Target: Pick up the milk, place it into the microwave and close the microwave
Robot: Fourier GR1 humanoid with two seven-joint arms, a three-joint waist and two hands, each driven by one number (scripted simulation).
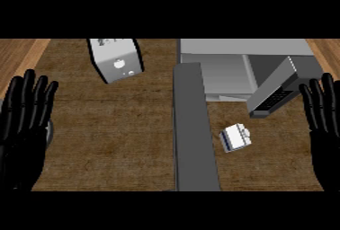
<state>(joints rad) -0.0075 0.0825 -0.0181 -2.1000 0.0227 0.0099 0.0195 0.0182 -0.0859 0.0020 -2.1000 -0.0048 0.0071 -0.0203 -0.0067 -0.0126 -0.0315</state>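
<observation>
Milk carton (236, 137) lies untouched on the surface (113, 148) before the open microwave (232, 67); the open right robot hand (325, 117) should reach across and curl round its sides.

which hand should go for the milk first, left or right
Right, most likely. The milk carton lies on the counter right of the open microwave door, on the same side as the right hand. The left hand rests open at the far left edge, with the door standing between it and the carton.
</observation>
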